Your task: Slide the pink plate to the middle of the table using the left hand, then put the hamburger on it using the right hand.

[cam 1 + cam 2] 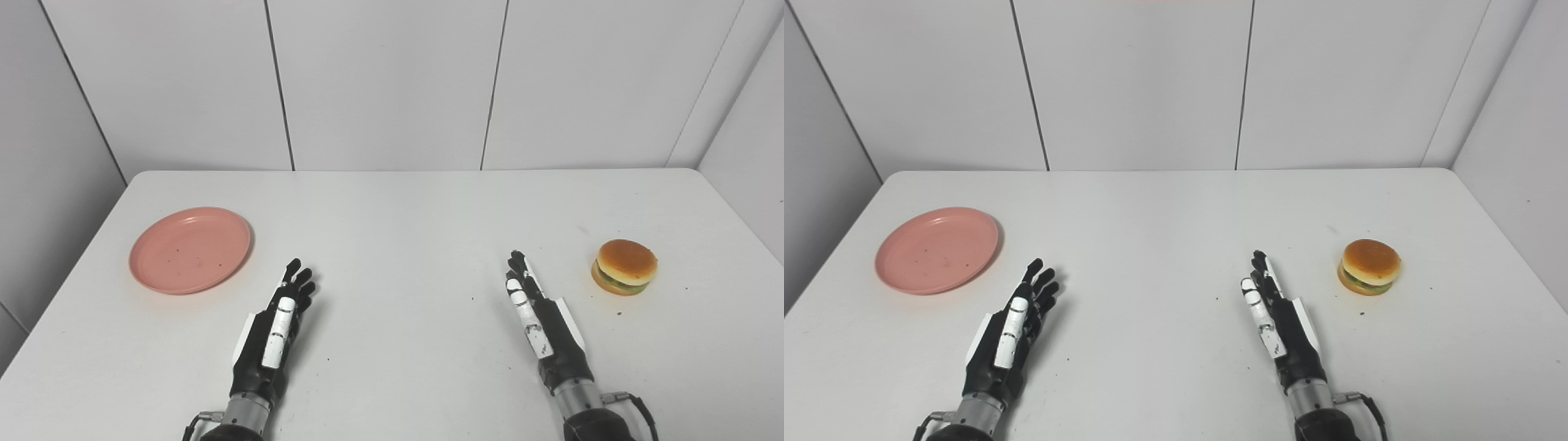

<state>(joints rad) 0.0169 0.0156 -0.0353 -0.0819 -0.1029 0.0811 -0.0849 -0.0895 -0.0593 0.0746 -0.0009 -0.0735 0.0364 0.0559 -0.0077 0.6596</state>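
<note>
A pink plate [190, 258] lies flat and bare on the left part of the white table [398, 214]. A hamburger [624, 267] with a tan bun sits on the right part of the table. My left hand [275, 334] rests near the front edge, open, fingers stretched forward, a short way right of and nearer than the plate. My right hand [542, 324] is open too, fingers straight, left of and nearer than the hamburger. Neither hand touches anything.
White wall panels stand behind the table's far edge and along both sides. A few small dark specks dot the tabletop near the hamburger and between the hands.
</note>
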